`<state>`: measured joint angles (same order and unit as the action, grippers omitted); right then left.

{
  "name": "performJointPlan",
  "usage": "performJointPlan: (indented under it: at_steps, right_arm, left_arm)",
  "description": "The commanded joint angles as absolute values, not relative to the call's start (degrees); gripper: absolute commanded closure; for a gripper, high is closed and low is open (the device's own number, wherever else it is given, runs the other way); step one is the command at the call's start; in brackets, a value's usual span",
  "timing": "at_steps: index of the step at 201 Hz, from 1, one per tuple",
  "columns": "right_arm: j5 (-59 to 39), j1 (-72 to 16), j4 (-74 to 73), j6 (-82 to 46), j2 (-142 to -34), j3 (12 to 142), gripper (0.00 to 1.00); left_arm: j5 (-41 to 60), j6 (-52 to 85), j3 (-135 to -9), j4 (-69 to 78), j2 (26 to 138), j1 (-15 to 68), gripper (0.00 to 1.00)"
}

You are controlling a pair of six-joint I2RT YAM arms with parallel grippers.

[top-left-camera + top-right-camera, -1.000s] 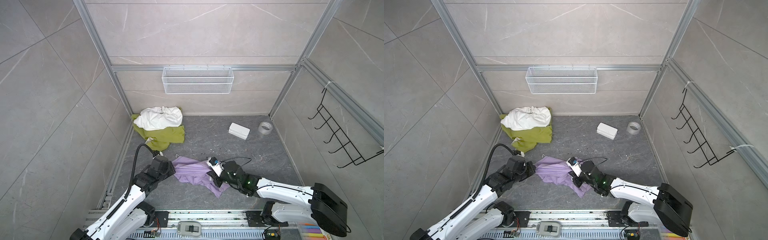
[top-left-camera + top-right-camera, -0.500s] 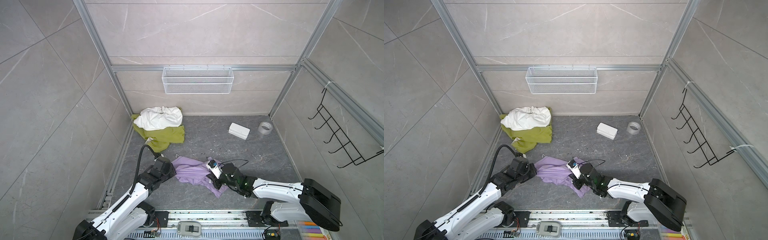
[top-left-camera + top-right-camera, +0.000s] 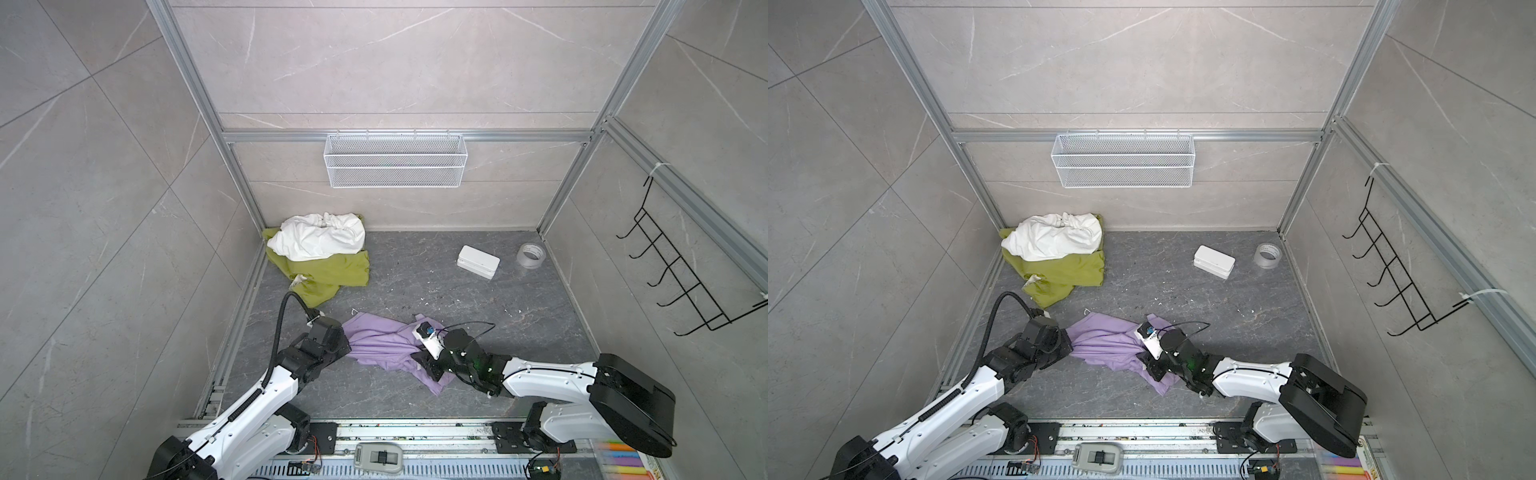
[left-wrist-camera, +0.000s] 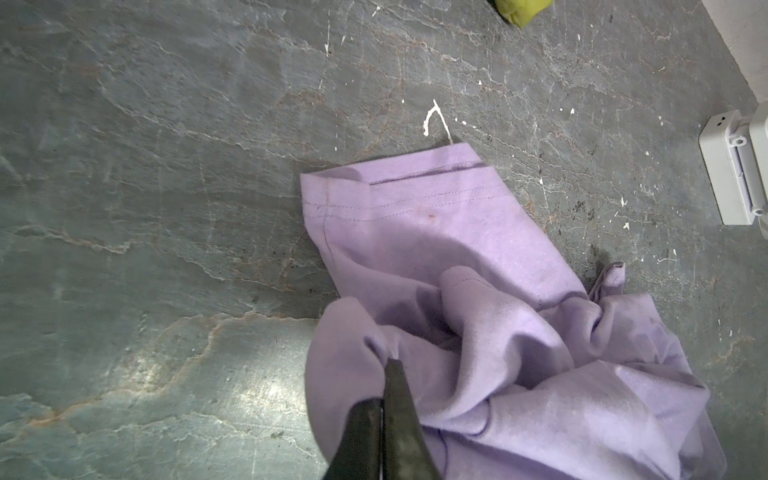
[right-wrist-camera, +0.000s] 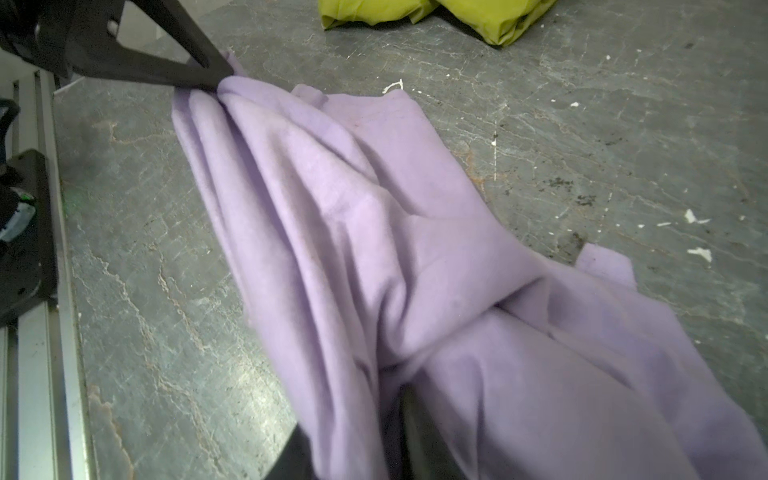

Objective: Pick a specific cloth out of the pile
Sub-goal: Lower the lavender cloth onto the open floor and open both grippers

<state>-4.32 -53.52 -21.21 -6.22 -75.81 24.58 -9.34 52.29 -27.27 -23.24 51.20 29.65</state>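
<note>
The cloth (image 3: 382, 345) lies near-centre on the bench (image 3: 436, 291), apart from the far-left pile (image 3: 320, 257): light, limp, best pinched at a bunched fold. Left hand (image 4: 390, 365) clamps its left edge. Right hand (image 3: 424, 362) is buried in folds, and I can't tell its grip.

Gray marble-look tile walls (image 3: 374, 62) all round, aluminium frame posts (image 3: 187, 83) in corners. Dark gray veined stone floor (image 3: 415, 266), scuffed, white flecks. White wire basket (image 3: 395, 176) on back wall at 12 o'clock. Black hook rack (image 3: 685, 267) on side wall at 3 o'clock. Even, soft light.
</note>
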Motion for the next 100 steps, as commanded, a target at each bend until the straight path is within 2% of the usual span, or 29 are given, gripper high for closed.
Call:
performJointPlan:
  at_steps: [1, 27, 67, 100]
  right_arm:
    - [-4.8, -53.2, -15.9, -6.4, -72.2, 25.6, 0.56]
    - [-5.4, -53.1, -8.6, -6.9, -65.9, 27.9, 0.43]
    - [-1.2, -53.2, 2.5, -2.6, -54.3, 31.7, 0.33]
    - [9.3, -51.4, 6.5, 7.3, -52.4, 35.9, 0.28]
  left_arm:
    - [-13.2, 51.5, -28.9, -25.4, 50.2, 29.8, 0.9]
    - [-14.9, 49.7, -30.9, -28.3, 48.2, 29.8, 0.77]
    - [-18.8, 44.4, -36.5, -33.5, 44.9, 29.8, 0.53]
    - [-24.3, 38.2, -40.6, -34.8, 43.9, 29.7, 0.23]
